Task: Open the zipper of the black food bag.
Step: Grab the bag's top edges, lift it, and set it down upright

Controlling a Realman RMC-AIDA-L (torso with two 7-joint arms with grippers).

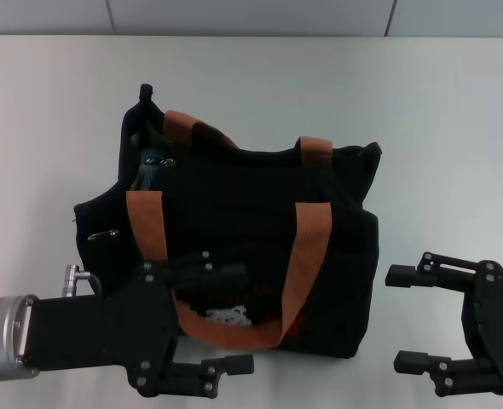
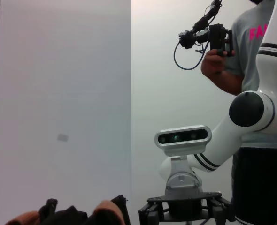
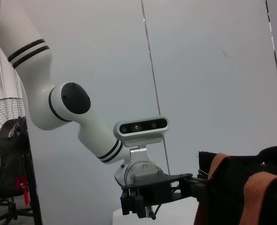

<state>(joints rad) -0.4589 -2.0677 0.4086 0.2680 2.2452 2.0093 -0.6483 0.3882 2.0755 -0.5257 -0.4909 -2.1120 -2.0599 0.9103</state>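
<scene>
Our left gripper (image 1: pixel 226 319), spread, brackets the bag's front handle; right gripper (image 1: pixel 409 319) waits spread beside it.

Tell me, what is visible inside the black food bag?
The black food bag gapes at its far-left corner, where the head view shows something dark bluish. What it is cannot be told. The rest of the interior is covered by black fabric.

left gripper (image 1: pixel 234 319) covers black food bag (image 1: pixel 243 213) front lower corner, right gripper (image 1: pixel 409 319) body cut by frame edge, zipper pulls too small
</scene>
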